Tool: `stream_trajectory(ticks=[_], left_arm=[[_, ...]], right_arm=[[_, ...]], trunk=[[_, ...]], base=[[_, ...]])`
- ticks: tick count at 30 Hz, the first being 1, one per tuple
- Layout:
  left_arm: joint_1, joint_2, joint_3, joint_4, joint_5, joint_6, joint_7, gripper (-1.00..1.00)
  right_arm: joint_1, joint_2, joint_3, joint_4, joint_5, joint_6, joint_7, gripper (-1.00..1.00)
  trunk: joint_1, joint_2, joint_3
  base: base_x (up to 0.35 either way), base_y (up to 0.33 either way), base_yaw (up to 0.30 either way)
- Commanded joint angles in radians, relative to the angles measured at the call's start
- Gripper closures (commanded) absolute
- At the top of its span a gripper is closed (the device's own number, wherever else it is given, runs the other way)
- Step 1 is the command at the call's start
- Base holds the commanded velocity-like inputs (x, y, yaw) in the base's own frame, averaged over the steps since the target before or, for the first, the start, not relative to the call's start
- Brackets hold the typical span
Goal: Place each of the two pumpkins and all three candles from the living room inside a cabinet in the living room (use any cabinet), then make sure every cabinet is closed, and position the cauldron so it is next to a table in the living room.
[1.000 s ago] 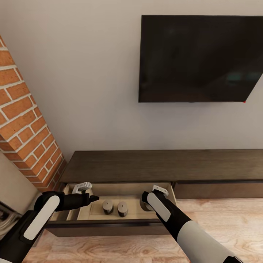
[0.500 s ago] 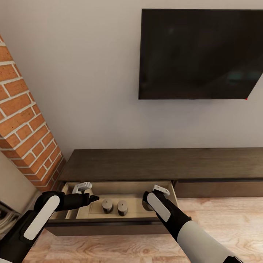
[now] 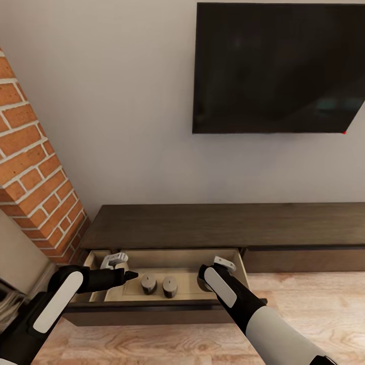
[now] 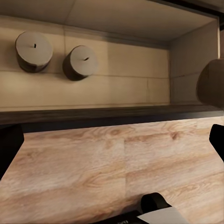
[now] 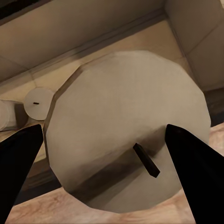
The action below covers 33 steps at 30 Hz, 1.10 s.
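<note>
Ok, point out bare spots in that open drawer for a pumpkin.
Barest: the drawer floor between the two candles and the third candle by the right tool, plus the strip along the back wall. Crowded: the left end under the left tool, and the right corner around that third candle.

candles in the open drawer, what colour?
Pale beige-grey with short dark wicks. The candles show best in the left wrist view, standing on the drawer's light tan floor.
</note>
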Motion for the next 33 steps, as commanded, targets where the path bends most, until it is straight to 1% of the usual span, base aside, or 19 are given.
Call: stream_trajectory(ticks=[1, 5, 10, 19, 33], left_arm=[[-0.001, 0.001, -0.002, -0.001, 0.013, 0.002, 0.010, -1.00], [-0.001, 0.001, -0.001, -0.001, 0.025, 0.002, 0.010, -1.00], [-0.001, 0.001, -0.002, -0.001, 0.030, 0.001, 0.011, -1.00], [-0.001, 0.001, -0.002, -0.001, 0.031, 0.002, 0.010, -1.00], [-0.001, 0.002, -0.001, -0.001, 0.031, 0.002, 0.011, -1.00]], right_arm=[[-0.001, 0.000, 0.003, -0.001, -0.003, 0.005, -0.005, 1.00], [-0.001, 0.000, 0.002, 0.000, -0.006, 0.005, -0.003, 1.00], [-0.001, 0.000, 0.001, -0.001, -0.014, 0.006, 0.000, 1.00], [-0.001, 0.000, 0.001, 0.000, -0.015, 0.006, 0.000, 1.00], [-0.001, 0.001, 0.001, 0.002, -0.018, 0.011, -0.002, 1.00]], trunk=[[0.004, -0.008, -0.004], [0.019, -0.036, -0.017], [0.038, -0.071, -0.032], [0.038, -0.071, -0.032], [0.038, -0.071, -0.032]], base=[[0.000, 0.000, 0.000], [0.000, 0.000, 0.000], [0.000, 0.000, 0.000], [0.002, 0.000, 0.000], [0.098, 0.020, 0.000]])
